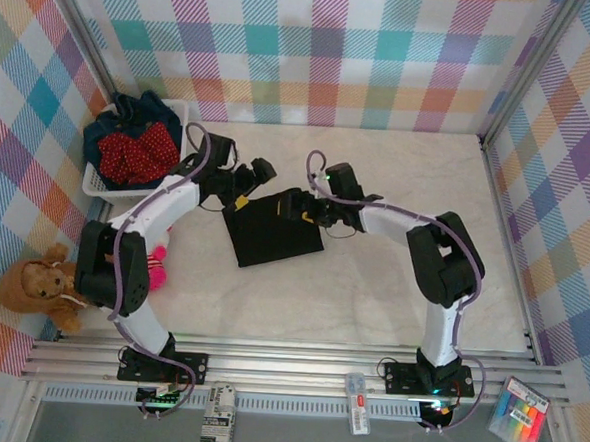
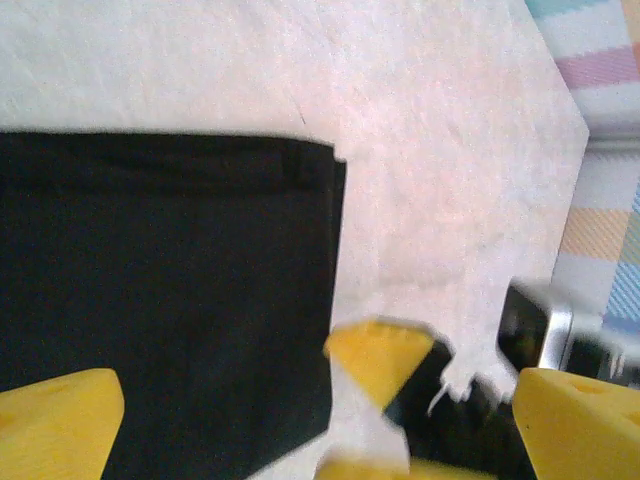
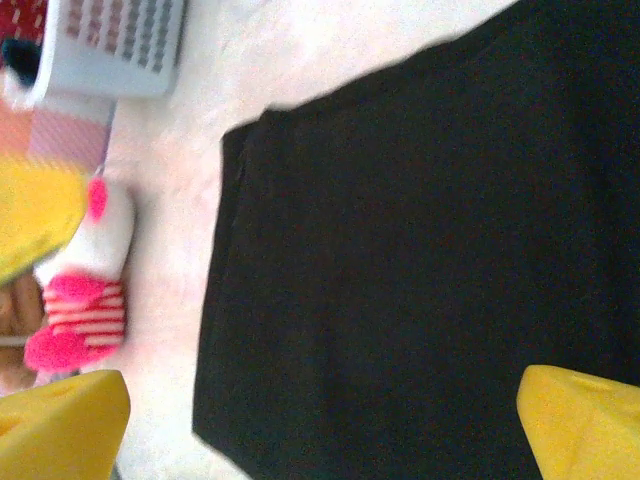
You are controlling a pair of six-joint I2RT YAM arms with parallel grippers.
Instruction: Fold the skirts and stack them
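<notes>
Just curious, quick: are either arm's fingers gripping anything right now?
Left gripper: open, holding nothing.
Right gripper: open over the black skirt, holding nothing.

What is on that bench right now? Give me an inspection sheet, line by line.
Surface: pale table, no stains seen.
Job's things: black skirt flat at centre; red dotted skirt and dark blue denim piled in the white basket, far left.
Clutter: brown plush and pink plush near the left arm; marker pack on the front rail.
Grippers: left tool open, at the black skirt's edge; right tool open, over the black skirt.
Cables: purple cables run along both arms.
Surroundings: plaid walls on three sides.
</notes>
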